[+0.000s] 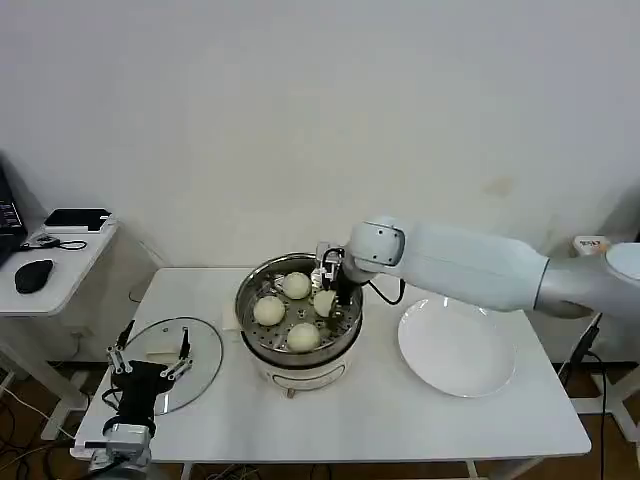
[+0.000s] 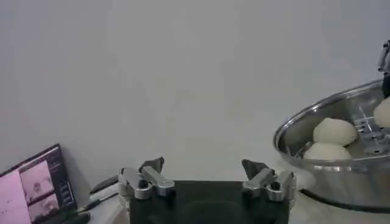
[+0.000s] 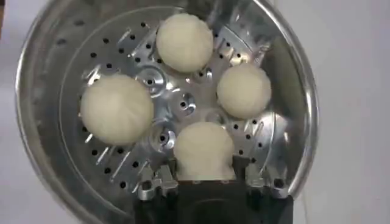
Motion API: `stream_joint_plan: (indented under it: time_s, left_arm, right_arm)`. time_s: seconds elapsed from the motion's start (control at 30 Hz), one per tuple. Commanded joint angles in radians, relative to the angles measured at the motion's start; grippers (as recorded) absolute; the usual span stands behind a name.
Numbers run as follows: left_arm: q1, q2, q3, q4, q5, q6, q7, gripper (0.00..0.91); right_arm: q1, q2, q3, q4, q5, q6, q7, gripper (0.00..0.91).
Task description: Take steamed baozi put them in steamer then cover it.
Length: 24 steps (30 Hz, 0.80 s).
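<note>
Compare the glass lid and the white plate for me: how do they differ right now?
The glass lid is clear with a metal rim; the white plate is opaque. The lid lies on the robot's left of the steamer, the plate on its right. The left gripper, fingers open, sits over the lid; nothing is over the plate, since the right gripper is in the steamer at a baozi. Both are round, lie flat on the table and carry no buns.
</note>
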Motion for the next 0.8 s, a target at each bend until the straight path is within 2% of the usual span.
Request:
stream_joint_plan:
  time_s: [0.03,0.33,0.43,0.57,0.63,0.7,0.77,0.8]
  left_arm:
    - [0.001,-0.001,0.001,-0.001,0.0,-0.001,-0.001,0.907]
    - [0.002,-0.003,0.001,-0.003,0.001,0.0,-0.001,0.907]
    - [0.003,-0.003,0.002,-0.003,0.001,-0.001,-0.001,0.907]
    - [-0.002,-0.006,0.008,0.001,0.001,-0.001,-0.001,0.907]
    - [-0.005,-0.008,0.013,0.005,0.001,-0.001,-0.002,0.907]
    - [-0.007,-0.007,0.015,0.01,0.003,-0.004,-0.002,0.907]
    - [-0.007,-0.007,0.014,0.015,0.016,-0.016,0.0,0.907]
    - [-0.007,-0.007,0.014,0.016,0.018,-0.02,0.0,0.907]
  right_arm:
    - [-0.025,0.006,0.01,-0.019,-0.03,-0.002,0.002,0.907]
    - [-0.015,-0.038,0.085,0.047,0.017,-0.003,0.024,0.907]
    - [0.02,-0.084,0.103,0.094,0.022,0.015,0.014,0.907]
    - [0.038,-0.169,0.141,0.201,0.043,0.021,0.052,0.907]
    - [0.006,-0.239,0.191,0.287,0.047,0.027,0.12,0.907]
    - [-0.053,-0.284,0.246,0.346,0.054,0.067,0.232,0.907]
    - [-0.149,-0.34,0.304,0.412,0.081,0.103,0.471,0.907]
    - [-0.186,-0.362,0.336,0.427,0.067,0.14,0.52,0.907]
